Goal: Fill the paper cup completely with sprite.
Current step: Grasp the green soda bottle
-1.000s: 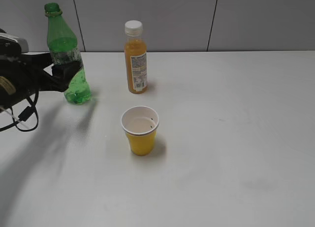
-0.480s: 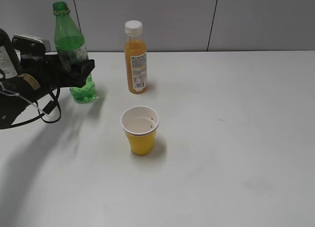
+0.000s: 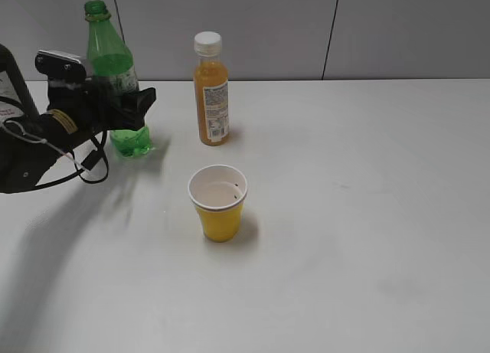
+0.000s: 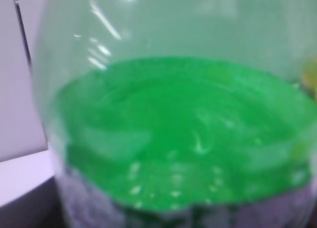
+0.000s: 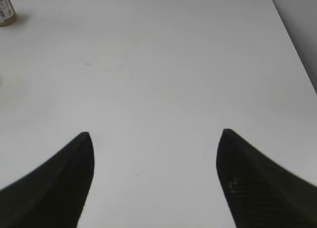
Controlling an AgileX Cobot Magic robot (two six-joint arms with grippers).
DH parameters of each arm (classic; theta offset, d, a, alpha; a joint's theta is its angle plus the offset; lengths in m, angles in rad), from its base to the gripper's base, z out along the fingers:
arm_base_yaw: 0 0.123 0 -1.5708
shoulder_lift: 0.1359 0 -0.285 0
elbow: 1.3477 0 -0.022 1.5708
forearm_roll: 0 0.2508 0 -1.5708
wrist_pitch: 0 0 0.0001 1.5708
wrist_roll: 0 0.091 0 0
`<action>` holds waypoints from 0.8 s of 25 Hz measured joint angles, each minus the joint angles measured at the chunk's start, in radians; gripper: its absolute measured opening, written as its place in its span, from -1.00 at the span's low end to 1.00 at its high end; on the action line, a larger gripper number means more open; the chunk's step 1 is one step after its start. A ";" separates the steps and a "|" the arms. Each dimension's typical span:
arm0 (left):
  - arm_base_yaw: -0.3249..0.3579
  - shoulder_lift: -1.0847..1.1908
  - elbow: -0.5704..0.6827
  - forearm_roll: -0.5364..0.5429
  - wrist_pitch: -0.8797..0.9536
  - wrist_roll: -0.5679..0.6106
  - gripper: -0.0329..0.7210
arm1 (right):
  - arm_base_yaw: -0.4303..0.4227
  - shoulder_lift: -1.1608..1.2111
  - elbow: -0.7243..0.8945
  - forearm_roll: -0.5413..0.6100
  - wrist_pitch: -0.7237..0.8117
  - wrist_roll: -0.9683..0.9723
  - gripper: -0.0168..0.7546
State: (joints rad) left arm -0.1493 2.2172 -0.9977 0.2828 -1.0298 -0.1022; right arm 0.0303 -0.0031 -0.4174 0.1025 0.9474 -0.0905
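Note:
The sprite is in a green plastic bottle [image 3: 115,70] with a green cap, upright at the table's far left. My left gripper [image 3: 126,102] is still open around its labelled middle. One black finger [image 3: 142,100] shows on the bottle's right side. The left wrist view is filled by the bottle [image 4: 178,129] with its green liquid, and dark fingers show at the lower corners. The yellow paper cup [image 3: 219,211] stands upright in front of the bottles, to the right of the sprite, apart from both grippers. My right gripper [image 5: 154,135] hangs open over bare table and is outside the exterior view.
An orange juice bottle [image 3: 210,89] with a white cap stands behind the cup, right of the sprite bottle; its base shows at the corner of the right wrist view [image 5: 5,13]. A grey wall [image 3: 306,31] closes the table's far edge.
The sprite bottle went from leaning to upright and shifted right toward the juice bottle, pushed by my left gripper. The cup and juice bottle stayed put.

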 joint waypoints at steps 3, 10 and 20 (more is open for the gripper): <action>-0.001 0.008 0.000 -0.006 0.000 0.000 0.63 | 0.000 0.000 0.000 0.000 0.000 0.000 0.58; -0.001 0.009 0.000 -0.015 -0.009 -0.002 0.29 | 0.000 0.000 0.000 0.000 0.000 0.000 0.58; -0.001 -0.008 0.030 -0.016 -0.021 -0.001 0.29 | 0.000 0.000 0.000 0.000 0.000 0.000 0.58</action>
State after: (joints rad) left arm -0.1500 2.2095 -0.9675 0.2670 -1.0506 -0.1031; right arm 0.0303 -0.0031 -0.4174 0.1025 0.9474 -0.0905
